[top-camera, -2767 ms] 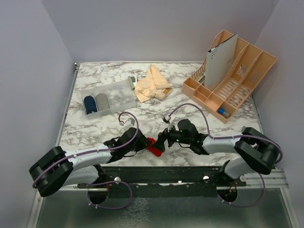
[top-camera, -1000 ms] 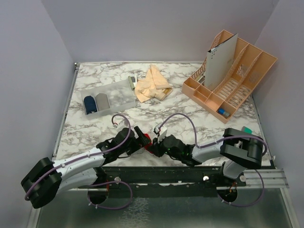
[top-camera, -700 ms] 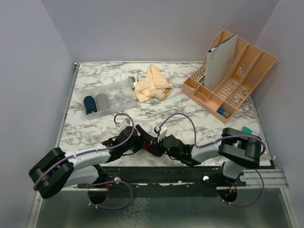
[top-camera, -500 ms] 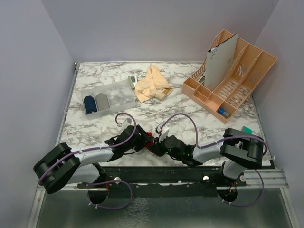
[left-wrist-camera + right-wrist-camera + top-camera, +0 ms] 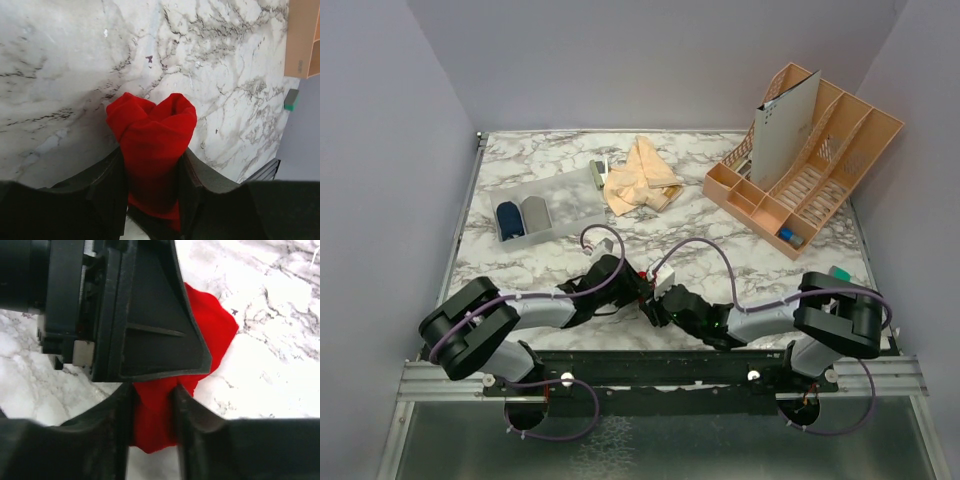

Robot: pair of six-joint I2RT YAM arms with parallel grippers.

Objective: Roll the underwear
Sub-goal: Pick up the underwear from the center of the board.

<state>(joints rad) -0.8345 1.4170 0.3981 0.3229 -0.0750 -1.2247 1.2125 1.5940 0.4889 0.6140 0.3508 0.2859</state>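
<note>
The red underwear [image 5: 152, 125] is a tight rolled bundle, standing just above the marble table near its front edge. My left gripper [image 5: 152, 152] is shut on it, one finger pressing each side. In the right wrist view the same red underwear [image 5: 212, 327] fills the gap of my right gripper [image 5: 152, 392], whose fingers touch it on both sides, right under the left gripper's black finger [image 5: 150, 315]. From above, the two grippers meet over the red underwear [image 5: 642, 277], which is mostly hidden. A loose heap of peach underwear [image 5: 640, 178] lies at the back.
A clear bin [image 5: 570, 205] at the back left holds a dark blue roll [image 5: 508, 217] and a grey roll [image 5: 535, 212]. An orange organizer [image 5: 810, 170] with a grey folder stands at the back right. A small green object [image 5: 840, 272] lies by the right arm.
The left gripper has slid right and closed round the red bundle. The right gripper's jaws have closed on it. The left arm has shifted slightly toward the back.
</note>
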